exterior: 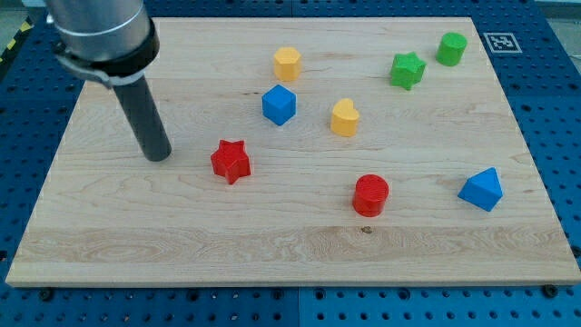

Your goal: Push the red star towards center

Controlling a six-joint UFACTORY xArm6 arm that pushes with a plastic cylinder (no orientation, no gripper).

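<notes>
The red star (231, 161) lies on the wooden board (182, 236), left of the board's middle. My tip (158, 156) rests on the board to the view's left of the red star, a short gap apart, at about the same height in the view. The dark rod rises from the tip toward the view's top left, where the grey arm body shows.
A blue cube (279, 104), a yellow hexagonal block (287, 63) and a yellow heart-like block (344, 117) lie above and right of the star. A red cylinder (370, 194) and blue triangular block (480, 189) lie to the right. A green star (408, 69) and green cylinder (451, 48) sit at top right.
</notes>
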